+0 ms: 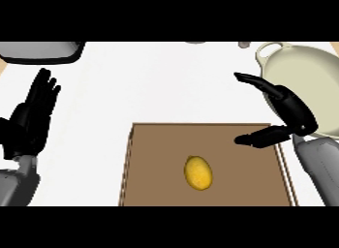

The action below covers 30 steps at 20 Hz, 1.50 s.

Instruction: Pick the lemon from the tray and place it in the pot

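A yellow lemon (198,173) lies on the brown tray (158,145), about at its middle. My right hand (295,112) hovers over the tray's far right corner, open, with fingers stretched up and left and the thumb pointing left over the tray; it holds nothing and is well apart from the lemon. The cream pot (315,92) with a loop handle stands at the right, just behind that hand. My left hand (31,118) rests open at the left edge, fingers up.
A grey appliance (40,51) sits at the far left corner of the white counter (158,82). Two small objects show at the far edge near the pot's handle. Wood shows beyond the counter at both upper corners.
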{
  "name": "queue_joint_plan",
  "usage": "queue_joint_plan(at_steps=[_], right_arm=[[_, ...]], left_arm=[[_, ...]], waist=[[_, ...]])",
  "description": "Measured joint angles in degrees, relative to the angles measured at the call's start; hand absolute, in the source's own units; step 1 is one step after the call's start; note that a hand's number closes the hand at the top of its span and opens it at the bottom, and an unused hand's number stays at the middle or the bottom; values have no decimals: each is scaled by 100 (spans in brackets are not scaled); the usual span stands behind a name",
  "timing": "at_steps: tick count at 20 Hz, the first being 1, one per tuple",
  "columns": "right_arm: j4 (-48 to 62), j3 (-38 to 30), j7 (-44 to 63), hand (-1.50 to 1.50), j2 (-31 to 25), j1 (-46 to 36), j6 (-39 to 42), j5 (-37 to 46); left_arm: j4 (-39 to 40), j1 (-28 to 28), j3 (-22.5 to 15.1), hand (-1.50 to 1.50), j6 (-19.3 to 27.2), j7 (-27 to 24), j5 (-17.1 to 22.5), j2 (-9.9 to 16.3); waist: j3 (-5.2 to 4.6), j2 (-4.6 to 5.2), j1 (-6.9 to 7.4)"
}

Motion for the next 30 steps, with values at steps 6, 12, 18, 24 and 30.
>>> queue_joint_plan(at_steps=[6,12,18,24,30], right_arm=[[-846,520,1159,-150,-606,-176,894,244],[-1682,1311,2544,-150,-915,-518,1653,718],[-2327,1832,3994,-150,-689,-716,2333,844],[-2730,1981,4801,-150,-151,-401,2640,1088],[-2837,2095,5117,-150,280,-102,2825,1649]], left_arm=[[-129,-24,101,0,-11,184,-2,33],[-246,22,151,0,3,271,-18,34],[-179,-38,229,0,-122,271,-47,-4],[-188,-29,304,0,-161,296,-243,-212],[-150,-105,530,0,-386,393,-330,-280]], waist=[[-12,-32,-55],[-16,-45,-36],[-12,-26,-38],[-6,-10,-28],[-3,-5,-24]])
